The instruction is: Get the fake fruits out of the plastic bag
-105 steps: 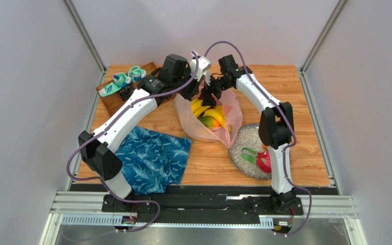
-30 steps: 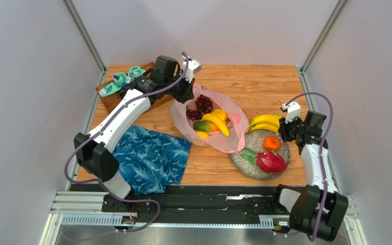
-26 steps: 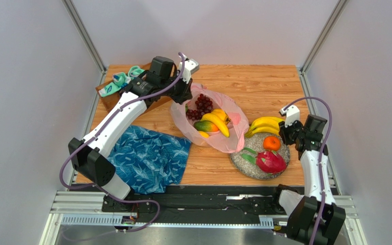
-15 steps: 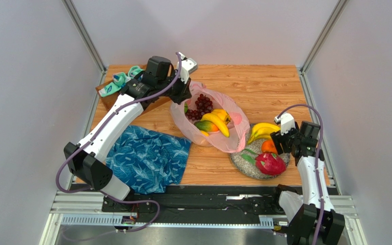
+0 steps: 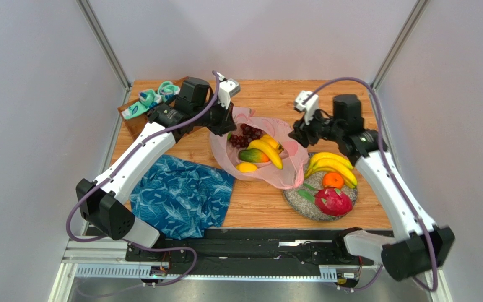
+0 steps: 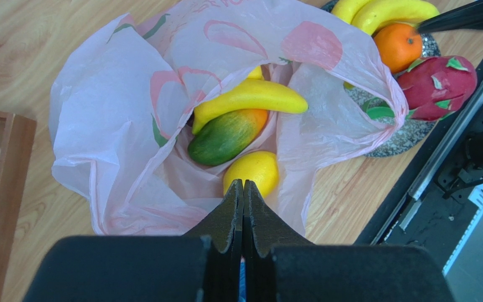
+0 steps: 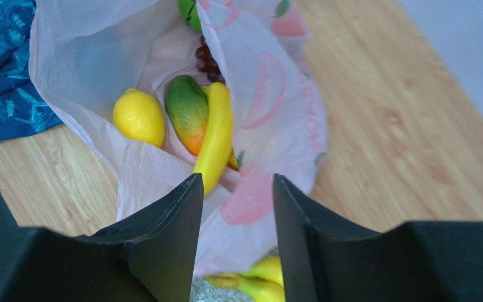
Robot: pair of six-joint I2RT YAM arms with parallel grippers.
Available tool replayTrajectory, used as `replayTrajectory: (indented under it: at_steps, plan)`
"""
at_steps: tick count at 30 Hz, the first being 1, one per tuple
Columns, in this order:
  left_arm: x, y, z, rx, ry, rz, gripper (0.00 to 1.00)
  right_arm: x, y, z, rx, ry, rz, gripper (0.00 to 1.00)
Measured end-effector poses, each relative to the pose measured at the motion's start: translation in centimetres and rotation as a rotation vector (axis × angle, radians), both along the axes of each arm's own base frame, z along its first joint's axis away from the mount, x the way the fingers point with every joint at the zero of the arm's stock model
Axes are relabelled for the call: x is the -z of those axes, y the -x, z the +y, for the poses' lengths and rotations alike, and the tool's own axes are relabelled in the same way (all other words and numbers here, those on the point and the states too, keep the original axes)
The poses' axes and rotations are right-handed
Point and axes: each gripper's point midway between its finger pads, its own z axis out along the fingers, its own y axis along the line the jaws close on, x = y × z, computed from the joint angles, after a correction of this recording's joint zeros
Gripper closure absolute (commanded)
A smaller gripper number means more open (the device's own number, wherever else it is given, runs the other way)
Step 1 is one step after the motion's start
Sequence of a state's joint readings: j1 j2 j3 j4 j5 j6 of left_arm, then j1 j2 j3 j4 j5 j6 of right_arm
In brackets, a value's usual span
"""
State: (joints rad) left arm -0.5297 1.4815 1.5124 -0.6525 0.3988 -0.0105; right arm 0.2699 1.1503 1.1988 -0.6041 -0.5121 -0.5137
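Note:
The pale-pink plastic bag (image 5: 288,165) lies open mid-table. My left gripper (image 5: 223,125) is shut and empty above its left side; in the left wrist view the gripper (image 6: 243,184) has nothing between its tips. Inside lie a banana (image 6: 250,99), mango (image 6: 225,135), lemon (image 6: 253,173) and dark grapes (image 5: 247,133). My right gripper (image 5: 298,133) hovers open and empty over the bag's right edge, in its own view (image 7: 238,182) above the banana (image 7: 215,135), with a green fruit (image 7: 188,12) behind. A banana bunch (image 5: 330,165), orange (image 5: 333,180) and dragon fruit (image 5: 332,200) rest outside.
The three freed fruits sit on a speckled grey plate (image 5: 297,195) right of the bag. A blue leaf-patterned cloth (image 5: 181,195) lies at the front left. A wooden tray (image 5: 138,124) with teal items stands at the back left corner.
My right arm swung from the plate up and left to the bag's right edge, leaving the banana bunch on the plate. The left gripper stayed shut above the bag, shifting slightly.

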Motion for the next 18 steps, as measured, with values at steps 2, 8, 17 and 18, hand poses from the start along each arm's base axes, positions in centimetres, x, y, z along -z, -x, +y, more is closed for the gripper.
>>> replayTrajectory:
  at_steps: [2, 8, 17, 18]
  plan:
    - [0.0, 0.1, -0.1, -0.002, 0.006, 0.012, 1.0, 3.4, -1.7, 1.9, -0.054, 0.029, 0.098, 0.52]
    - [0.2, 0.5, -0.1, 0.011, 0.007, 0.027, 1.0, 13.2, -3.0, 4.3, -0.153, 0.157, 0.321, 0.46]
    - [1.8, 1.9, -0.4, 0.058, 0.013, 0.087, 1.0, 17.3, -5.4, 5.9, -0.175, 0.252, 0.322, 0.32]
    - [1.7, 1.9, -0.5, 0.062, 0.016, 0.088, 1.0, 17.9, -6.0, 6.1, -0.171, 0.263, 0.327, 0.31]
